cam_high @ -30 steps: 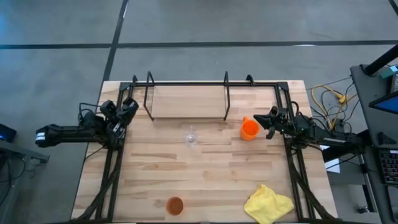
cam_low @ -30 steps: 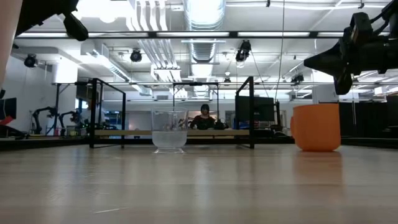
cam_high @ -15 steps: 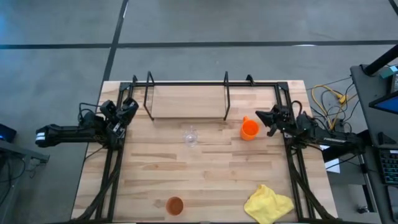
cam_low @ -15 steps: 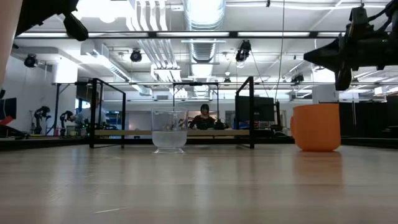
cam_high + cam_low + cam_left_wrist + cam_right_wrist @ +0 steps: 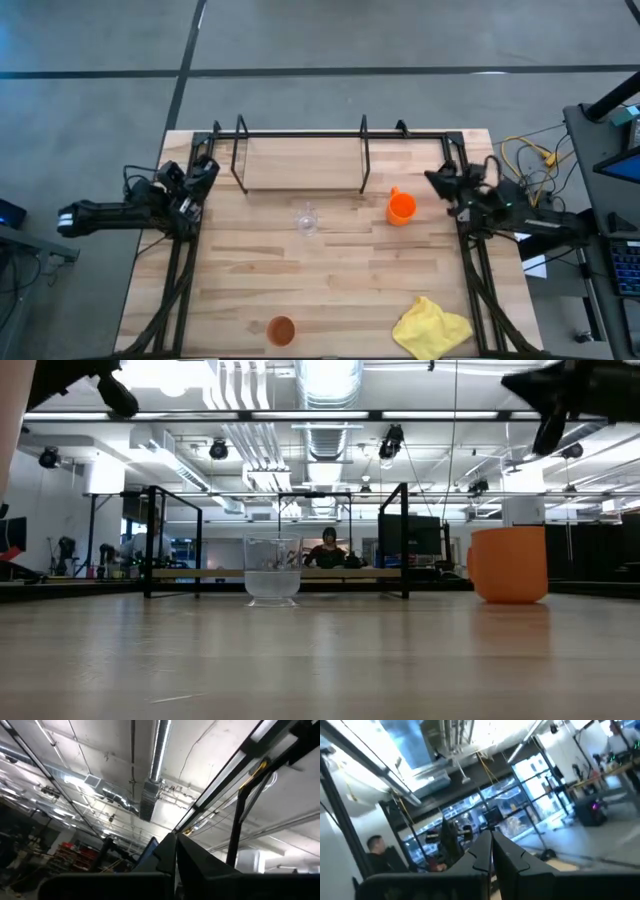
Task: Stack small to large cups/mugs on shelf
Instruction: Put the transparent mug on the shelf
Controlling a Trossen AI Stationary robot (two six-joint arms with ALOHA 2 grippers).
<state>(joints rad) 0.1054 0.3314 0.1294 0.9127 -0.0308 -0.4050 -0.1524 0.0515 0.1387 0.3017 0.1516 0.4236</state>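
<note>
Clearly no cup was on the shelf yet. My right tool, fingers together and empty, hung beside the orange mug. The next move, I judged, called for opening around the clear glass, mid-surface.

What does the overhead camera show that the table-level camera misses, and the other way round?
Only the high view shows the terracotta tumbler at the near edge, the yellow cloth, and the left pincer at the table's left edge. Only the low view shows the room behind, with a person seated beyond the table. Both show the clear glass, the orange mug, the black wire shelf and the right pincer, shut.
</note>
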